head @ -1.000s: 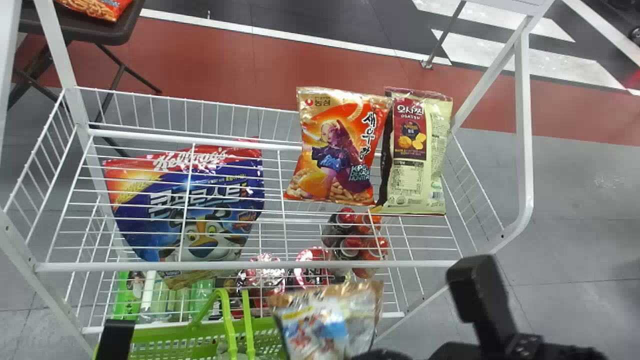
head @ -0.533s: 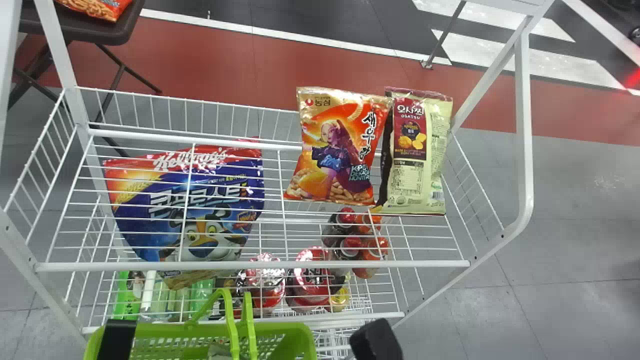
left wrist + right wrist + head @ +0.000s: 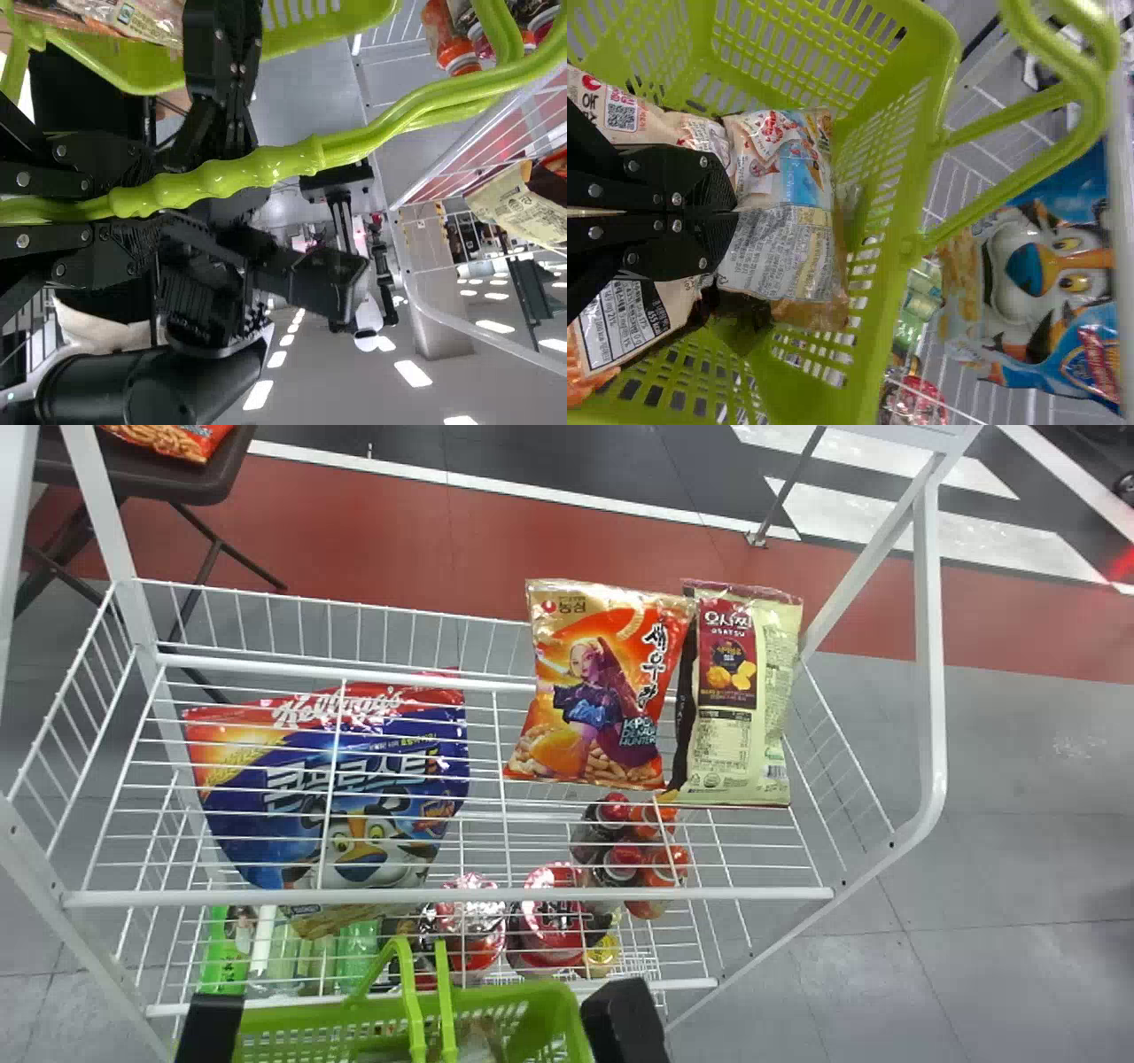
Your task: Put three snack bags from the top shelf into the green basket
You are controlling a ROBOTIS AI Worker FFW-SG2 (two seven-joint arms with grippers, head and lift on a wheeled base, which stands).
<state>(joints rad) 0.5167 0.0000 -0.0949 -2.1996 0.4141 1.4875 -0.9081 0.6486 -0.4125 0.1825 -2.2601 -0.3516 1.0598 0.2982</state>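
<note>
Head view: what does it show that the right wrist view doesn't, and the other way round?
Head view only: the orange shrimp-snack bag and the cream snack bag with a red panel, side by side on the rack; also the dark folding table at the upper left.

Right wrist view only: the QR code on a beige snack bag in the basket, and a printed label on another bag there.

Both: the green basket, the tiger-faced cereal bag and the white wire rack.

At right on the top shelf lie two snack bags, cereal below left; in front, the basket holds more bags.
</note>
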